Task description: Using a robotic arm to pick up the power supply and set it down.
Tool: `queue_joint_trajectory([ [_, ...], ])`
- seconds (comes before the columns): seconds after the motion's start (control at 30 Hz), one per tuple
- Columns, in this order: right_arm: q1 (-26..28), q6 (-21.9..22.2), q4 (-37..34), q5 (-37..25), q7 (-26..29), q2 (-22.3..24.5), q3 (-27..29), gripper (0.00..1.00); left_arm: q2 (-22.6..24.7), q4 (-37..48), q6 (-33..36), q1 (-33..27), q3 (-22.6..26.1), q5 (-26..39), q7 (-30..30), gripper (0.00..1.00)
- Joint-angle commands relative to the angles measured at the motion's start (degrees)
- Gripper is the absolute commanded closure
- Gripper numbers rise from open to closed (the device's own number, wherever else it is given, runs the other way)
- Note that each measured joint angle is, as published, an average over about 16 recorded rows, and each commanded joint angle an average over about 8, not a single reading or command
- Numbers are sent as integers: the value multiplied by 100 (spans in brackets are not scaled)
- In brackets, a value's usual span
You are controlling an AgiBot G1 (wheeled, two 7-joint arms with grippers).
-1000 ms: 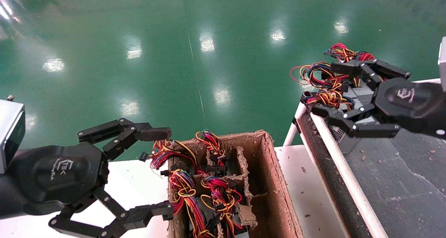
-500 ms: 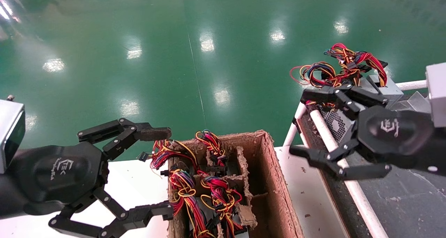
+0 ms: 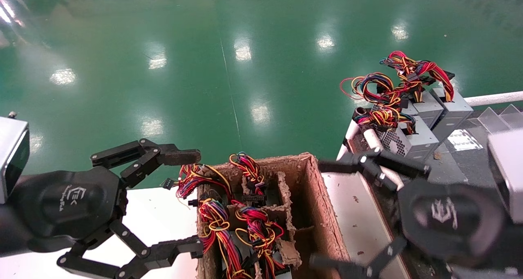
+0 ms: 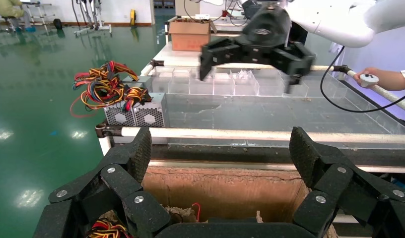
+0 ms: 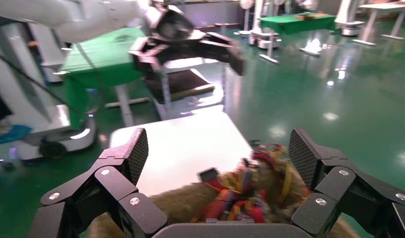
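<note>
Grey power supplies (image 3: 412, 138) with red, yellow and black wire bundles stand on the dark bench at the right, also seen in the left wrist view (image 4: 135, 114). More power supplies with wire bundles (image 3: 245, 224) sit in the compartments of a brown cardboard box (image 3: 322, 213). My right gripper (image 3: 322, 213) hangs open and empty over the box's right wall; its wrist view (image 5: 219, 151) looks out across the room, with the wires (image 5: 250, 188) at its bottom edge. My left gripper (image 3: 190, 201) stays open and empty at the box's left side (image 4: 221, 148).
The box stands on a white table (image 3: 159, 213). A white rail (image 3: 369, 138) edges the dark bench (image 3: 445, 168). Clear plastic dividers (image 4: 225, 87) line the bench's far side. Green floor (image 3: 245, 66) lies beyond.
My right gripper has drawn back from the power supplies on the bench, open and empty, and moved across toward the cardboard box. The left arm has not moved.
</note>
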Motion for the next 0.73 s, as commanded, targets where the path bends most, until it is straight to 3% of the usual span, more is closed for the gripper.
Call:
queue_joint_trajectory([
  [0.03,-93,-2,156,57,64,14,15,0,0,0,0,0,0,0,0,0],
  [0.73,-60,2,96,44,46,13,13,0,-1,1,-2,0,0,-1,0,0],
])
